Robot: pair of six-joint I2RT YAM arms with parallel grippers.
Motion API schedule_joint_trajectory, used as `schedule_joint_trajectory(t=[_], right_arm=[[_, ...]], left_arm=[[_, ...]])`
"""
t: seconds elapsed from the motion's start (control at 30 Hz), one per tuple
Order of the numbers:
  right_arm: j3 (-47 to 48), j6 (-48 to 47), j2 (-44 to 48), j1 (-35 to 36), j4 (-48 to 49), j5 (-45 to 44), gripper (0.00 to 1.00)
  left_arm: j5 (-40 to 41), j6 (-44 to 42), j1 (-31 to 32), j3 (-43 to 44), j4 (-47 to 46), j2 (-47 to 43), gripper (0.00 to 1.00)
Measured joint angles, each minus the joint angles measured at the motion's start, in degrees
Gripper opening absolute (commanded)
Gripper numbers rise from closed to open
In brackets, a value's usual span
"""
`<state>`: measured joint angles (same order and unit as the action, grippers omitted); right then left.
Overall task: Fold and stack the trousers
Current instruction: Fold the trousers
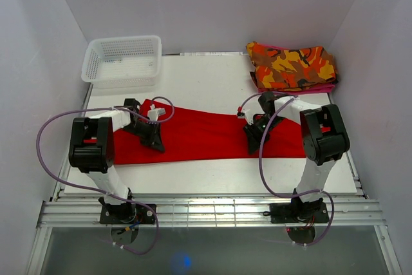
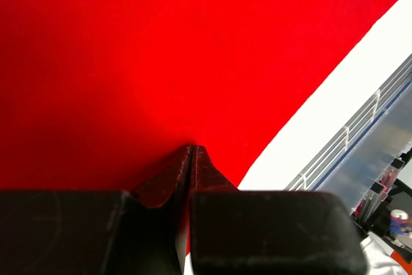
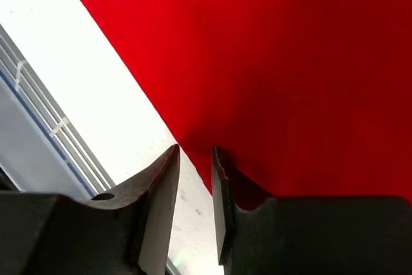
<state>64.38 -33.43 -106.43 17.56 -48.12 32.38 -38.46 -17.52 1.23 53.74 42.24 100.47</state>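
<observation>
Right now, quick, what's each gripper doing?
Left gripper: closed, pinching the trousers.
Right gripper: slightly open over the trousers' near edge, holding nothing.

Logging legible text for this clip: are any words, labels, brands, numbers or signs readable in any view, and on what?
No text can be read in any view.
red trousers, camouflage garment, white basket: no print, tag or label shows.
red-and-blue spot at the lower right edge of the left wrist view: too small and blurred to tell whether it carries text.
</observation>
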Motion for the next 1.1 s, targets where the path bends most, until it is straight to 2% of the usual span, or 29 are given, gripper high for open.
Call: schedule_joint_trajectory(t=[0.07,0.1,0.13,0.17,0.27,0.3,0.33,0.53,0.67,0.87,0.9,0.97,1.1], right_arm=[[-0.04,0.79,0.22,-1.31,-0.74,0.2,0.51],[-0.04,1.22,0.72,-2.1,-1.18,-0.04,0.63],[-0.04,1.75,1.44,-3.08,-1.46,-0.72,0.68],[0.0,1.66,2.51,-4.44,-1.68,-1.44,0.73],[0.66,1.75,6.38,-10.69,-1.33,-5.73,0.83],[1.25,1.79,7.82,-13.42,-1.29,-6.78,0.99],[1.92,2.19,9.25,-16.17,-1.2,-7.87,0.9],[4.96,1.99,16.46,-31.91,-0.28,-15.23,0.9],[4.96,2.82,17.44,-39.06,1.18,-21.31,0.9],[4.94,3.34,15.26,-45.18,4.2,-27.41,0.99],[4.9,3.19,14.47,-45.62,4.96,-28.22,0.94],[4.61,2.86,12.46,-46.64,7.13,-29.57,0.92],[4.07,2.25,8.5,-47.87,9.31,-30.56,0.8]], left_arm=[[0.37,-0.46,-0.68,0.15,0.72,0.0,0.2],[0.57,-0.59,-1.2,0.26,1.22,0.0,0.24],[0.7,-0.76,-1.77,0.37,1.73,0.0,0.29],[0.85,-1.01,-2.19,0.76,2.45,0.0,0.36],[2.16,-1.73,-2.64,2.86,4.17,0.02,0.42],[2.78,-1.95,-2.71,3.61,4.24,0.02,0.43],[3.32,-2.1,-2.75,4.31,4.22,0.02,0.44],[6.67,-3.61,-3.04,7.21,3.19,0.0,0.52],[7.32,-3.82,-3.06,7.98,2.34,-0.15,0.63],[7.76,-3.3,-3.06,8.5,1.18,-0.85,0.67],[7.87,-3.19,-3.06,8.72,1.03,-0.87,0.67],[8.04,-3.17,-3.06,9.03,0.74,-0.94,0.67],[8.59,-3.23,-3.06,9.18,0.63,-1.51,0.67]])
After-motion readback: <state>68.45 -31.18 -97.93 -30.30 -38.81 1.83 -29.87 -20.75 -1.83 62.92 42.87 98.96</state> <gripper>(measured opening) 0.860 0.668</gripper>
